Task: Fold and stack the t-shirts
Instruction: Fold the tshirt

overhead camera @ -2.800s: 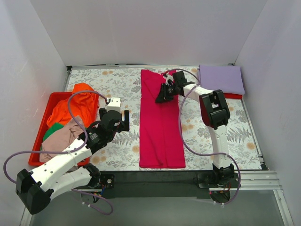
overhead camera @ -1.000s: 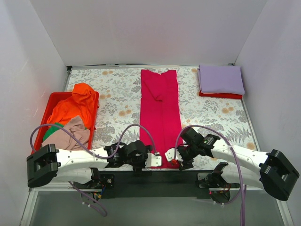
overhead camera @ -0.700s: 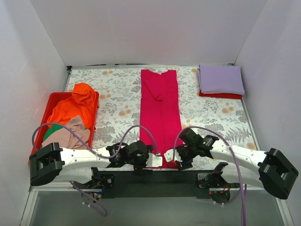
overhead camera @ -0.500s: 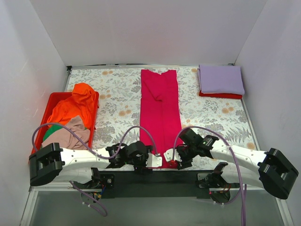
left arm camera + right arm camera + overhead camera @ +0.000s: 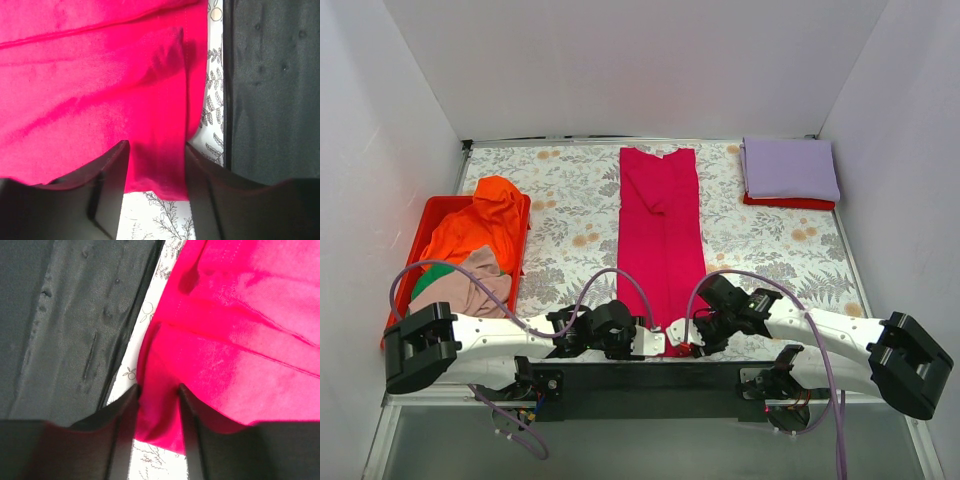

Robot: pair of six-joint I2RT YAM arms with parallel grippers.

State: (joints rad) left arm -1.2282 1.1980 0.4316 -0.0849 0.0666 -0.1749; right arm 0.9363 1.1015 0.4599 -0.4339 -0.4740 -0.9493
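Two end effectors (image 5: 156, 167) (image 5: 158, 407); perhaps six t-shirts (image 5: 660, 240)

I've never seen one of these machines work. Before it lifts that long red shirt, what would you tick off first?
1. The near hem of the red shirt lies between the fingers of the left gripper: ok.
2. The hem's other corner lies between the fingers of the right gripper: ok.
3. Both grips are squeezed tight enough to lift: not yet, both are still closing.
4. Nothing rests on the red shirt farther up: ok.
5. The cloth is flat for a clean fold: not ok, there is a crease near its far end.
6. The lavender shirt lies neatly folded in the far right corner, ready to be stacked on: ok.
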